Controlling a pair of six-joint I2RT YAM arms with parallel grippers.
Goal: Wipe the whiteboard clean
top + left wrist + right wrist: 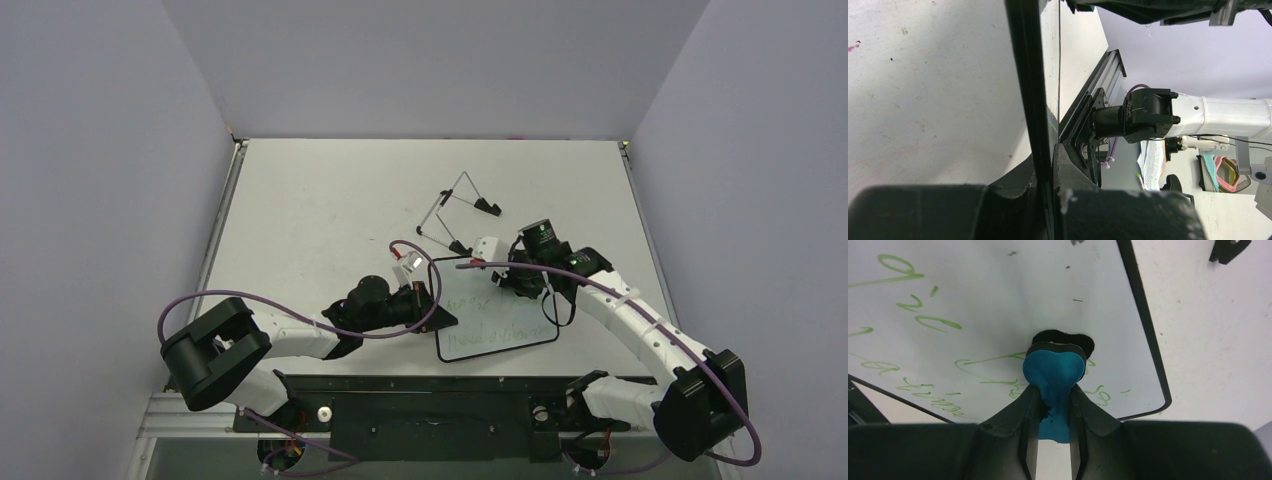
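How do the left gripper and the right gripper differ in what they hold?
The left gripper clamps the whiteboard by its edge; the right gripper pinches a blue eraser. The left gripper sits at the board's side, the right gripper over its written face. Both are shut.

The whiteboard (497,318) carries writing too small to read from overhead.

As I see it from my console: white rectangular whiteboard (998,300) with thin black frame, green handwritten lines (940,324) across it, blue eraser block (1054,367) with black felt edge, off-white matte tabletop (330,200) with dark specks, purple cables (230,292) on white-and-black arms (292,344).
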